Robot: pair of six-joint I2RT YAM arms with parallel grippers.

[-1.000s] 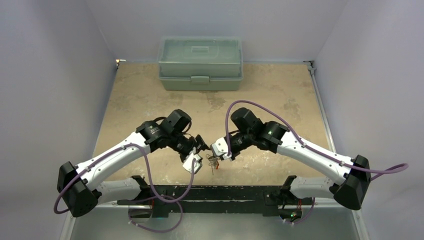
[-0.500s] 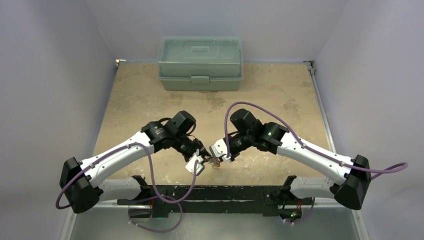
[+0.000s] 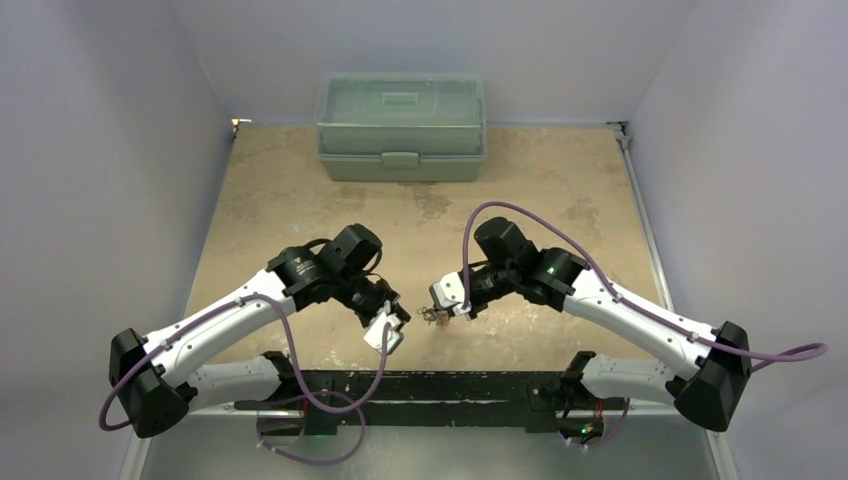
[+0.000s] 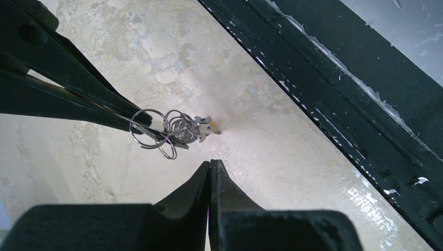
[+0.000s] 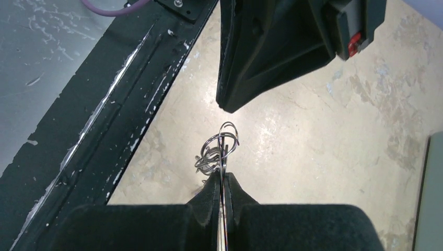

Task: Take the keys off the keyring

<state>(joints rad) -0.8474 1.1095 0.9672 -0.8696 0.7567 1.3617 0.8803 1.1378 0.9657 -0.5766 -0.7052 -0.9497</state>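
Keyring pinched by right gripper; left gripper closed empty just short of keys; opening onto a key judged needed.

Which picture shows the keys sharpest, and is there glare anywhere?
Top view: even light, keys tiny and indistinct. Left wrist: keys sharp, glare on the table beside the black rail. Right wrist: keys crisp, soft sheen on the table beyond them.

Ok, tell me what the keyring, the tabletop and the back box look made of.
The keyring: thin silvery wire loops with glints, likely steel. The tabletop: beige, mottled, glossy; stone-look laminate, perhaps. The box: pale green, slightly see-through, moulded lid; plastic.
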